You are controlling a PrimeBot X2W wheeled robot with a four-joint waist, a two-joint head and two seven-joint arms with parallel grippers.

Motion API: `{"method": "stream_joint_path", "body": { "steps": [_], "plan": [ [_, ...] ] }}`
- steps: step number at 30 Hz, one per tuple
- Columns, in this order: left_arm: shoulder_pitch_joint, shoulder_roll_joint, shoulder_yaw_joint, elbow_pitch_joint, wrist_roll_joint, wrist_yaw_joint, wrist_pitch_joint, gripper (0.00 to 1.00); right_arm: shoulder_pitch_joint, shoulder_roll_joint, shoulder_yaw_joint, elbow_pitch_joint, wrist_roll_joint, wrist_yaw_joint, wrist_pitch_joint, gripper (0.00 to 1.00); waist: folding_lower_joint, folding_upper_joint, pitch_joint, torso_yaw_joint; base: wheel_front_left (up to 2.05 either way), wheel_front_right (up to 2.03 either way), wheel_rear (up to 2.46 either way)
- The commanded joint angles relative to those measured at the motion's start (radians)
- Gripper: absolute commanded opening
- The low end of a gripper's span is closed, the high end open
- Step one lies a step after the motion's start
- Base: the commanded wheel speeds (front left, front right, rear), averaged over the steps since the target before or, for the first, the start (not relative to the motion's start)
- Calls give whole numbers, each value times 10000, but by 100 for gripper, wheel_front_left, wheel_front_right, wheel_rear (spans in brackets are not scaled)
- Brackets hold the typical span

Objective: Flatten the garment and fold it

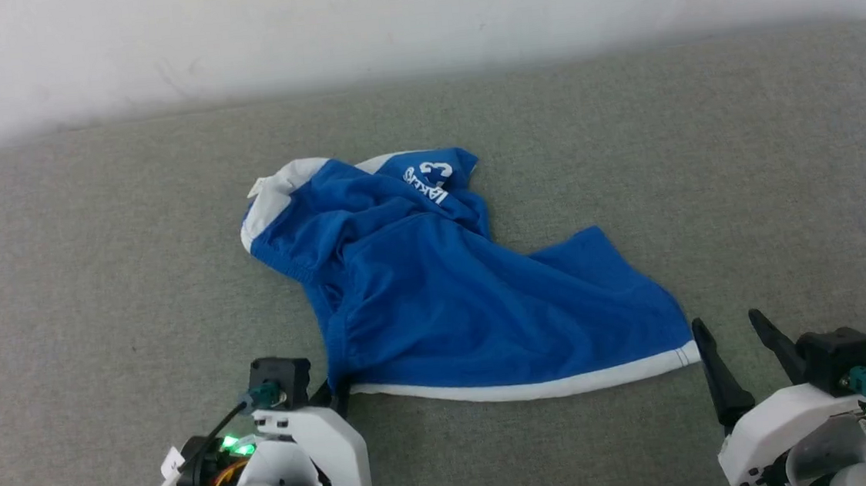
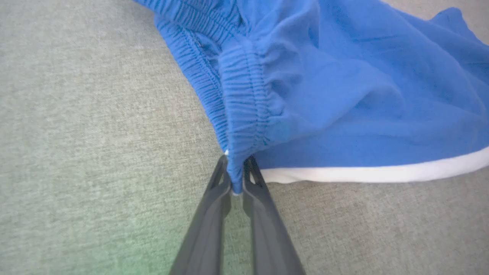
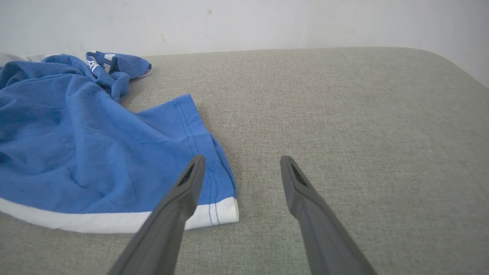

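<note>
The garment, blue shorts with white trim, lies crumpled on the grey padded surface, its white-banded hem along the near edge. In the left wrist view my left gripper is shut on the gathered waistband corner of the garment; in the head view that gripper sits at the garment's near left corner. My right gripper stands open just right of the hem's right corner. In the right wrist view its fingers straddle bare surface beside the garment, with the left finger over the corner.
The grey padded surface spreads wide on both sides of the garment. A white wall runs behind its far edge. The surface's rounded far right corner is in the right wrist view.
</note>
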Motion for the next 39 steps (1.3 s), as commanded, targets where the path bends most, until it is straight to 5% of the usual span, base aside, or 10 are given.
{"method": "stream_joint_path", "body": {
  "steps": [1,15,24,26,33,39],
  "plan": [
    [340,51,-65,127,-12,43,-40,0,-115,-76,-8,10,93,-9,129,100,-1,-1,-176,143,0,0,0],
    [776,313,-306,-1799,437,505,-335,0,-641,-540,163,994,1436,-9,3875,100,-1,-1,-414,899,0,0,0],
    [779,370,-487,-2045,511,530,-213,0,-564,-476,966,1500,1830,-9,5029,100,-1,-1,-244,1092,0,0,0],
    [782,382,-507,-2020,508,531,-204,0,-520,-561,1202,1528,1955,-9,5132,3,-1,-1,-256,1092,0,0,0],
    [1045,415,-450,-1910,239,510,-213,0,-389,-766,1009,1254,2162,-9,4666,0,-1,-1,-781,1013,0,0,0],
    [1251,754,-115,-2765,-16,571,-211,0,-412,-1369,1237,-226,2988,-9,3925,0,-1,-1,-1297,860,0,0,0]
  ]
}}
